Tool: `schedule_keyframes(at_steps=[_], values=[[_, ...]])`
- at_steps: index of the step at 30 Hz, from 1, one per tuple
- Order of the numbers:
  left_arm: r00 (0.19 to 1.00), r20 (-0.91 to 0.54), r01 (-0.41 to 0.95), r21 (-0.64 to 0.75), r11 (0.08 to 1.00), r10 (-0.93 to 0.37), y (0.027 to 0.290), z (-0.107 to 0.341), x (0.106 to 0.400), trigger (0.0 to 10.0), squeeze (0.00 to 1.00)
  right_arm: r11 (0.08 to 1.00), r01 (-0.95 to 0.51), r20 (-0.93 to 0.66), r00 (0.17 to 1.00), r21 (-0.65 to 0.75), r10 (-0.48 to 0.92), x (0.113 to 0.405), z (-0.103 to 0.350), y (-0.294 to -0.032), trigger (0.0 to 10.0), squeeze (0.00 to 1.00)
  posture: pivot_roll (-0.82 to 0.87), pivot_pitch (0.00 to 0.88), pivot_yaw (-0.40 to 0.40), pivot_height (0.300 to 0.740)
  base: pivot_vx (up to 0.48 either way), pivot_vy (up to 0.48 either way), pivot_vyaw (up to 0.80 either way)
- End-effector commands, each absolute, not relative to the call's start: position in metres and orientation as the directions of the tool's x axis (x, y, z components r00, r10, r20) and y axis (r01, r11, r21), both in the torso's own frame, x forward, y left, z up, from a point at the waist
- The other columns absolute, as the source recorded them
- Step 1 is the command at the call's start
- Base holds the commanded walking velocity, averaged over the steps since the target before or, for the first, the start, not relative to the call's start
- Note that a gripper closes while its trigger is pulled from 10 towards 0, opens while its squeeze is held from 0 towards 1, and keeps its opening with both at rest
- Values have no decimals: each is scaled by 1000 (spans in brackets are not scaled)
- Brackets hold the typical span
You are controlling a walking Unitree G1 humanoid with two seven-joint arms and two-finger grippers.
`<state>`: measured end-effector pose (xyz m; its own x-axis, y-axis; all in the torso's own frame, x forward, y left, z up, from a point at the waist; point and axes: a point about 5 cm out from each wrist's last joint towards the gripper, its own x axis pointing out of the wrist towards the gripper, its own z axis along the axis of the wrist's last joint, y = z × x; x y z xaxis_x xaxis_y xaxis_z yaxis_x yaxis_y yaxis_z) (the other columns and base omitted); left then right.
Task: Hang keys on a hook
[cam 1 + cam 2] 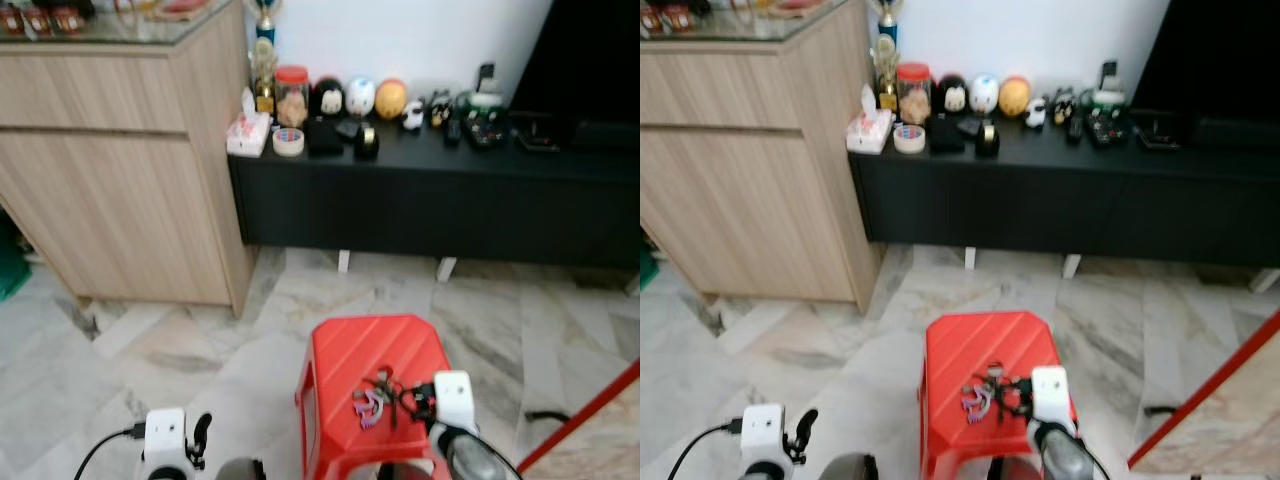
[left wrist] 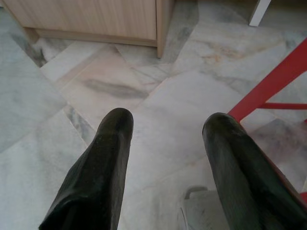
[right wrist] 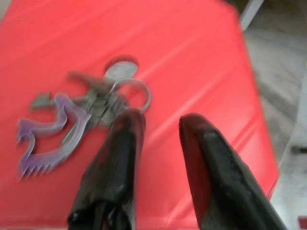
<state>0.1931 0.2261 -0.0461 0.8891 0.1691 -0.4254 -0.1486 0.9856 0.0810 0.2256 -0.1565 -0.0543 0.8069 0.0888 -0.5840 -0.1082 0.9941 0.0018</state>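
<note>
While the bunch of metal keys with a purple plastic charm (image 3: 72,120) is lying on the red plastic stool (image 1: 350,350), you are hovering the right gripper (image 3: 156,122) beside it, fingers apart; next, judging by this, close on the ring. Left gripper (image 2: 165,124) is hanging open.

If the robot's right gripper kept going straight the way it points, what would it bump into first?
Most likely the red stool top, right beside the keys. The right gripper is open, one finger at the key ring, though depth is unclear.

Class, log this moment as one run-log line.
right gripper: open, over stool, beside keys | left gripper: open, idle above floor | keys: not grasped
</note>
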Motion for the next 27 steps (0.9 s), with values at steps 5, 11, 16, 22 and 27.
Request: schedule_keyframes(at_steps=[5,11,16,22,27], values=[[880,-444,-144,91,985,170,226,-48,192,10000,0,983,-178,-611,775,39,164,229,-53,-161,10000,1000,55,6,-46,622,0,0,0],[879,-445,-146,91,985,171,227,-48,193,10000,0,969,-244,-636,744,24,203,232,-53,-157,10000,1000,57,10,-45,622,0,0,0],[877,-447,-150,93,984,175,228,-48,194,10000,0,941,-336,-672,687,44,277,236,-52,-146,10000,1000,59,11,-46,622,0,0,0],[876,-446,-157,94,983,183,229,-48,193,10000,0,947,-319,-703,668,29,246,242,-50,-145,10000,0,69,15,-49,622,0,0,0],[874,-450,-159,95,983,185,228,-49,192,10000,0,944,-329,-714,662,-4,227,245,-49,-146,10000,0,72,13,-53,622,0,0,0]])
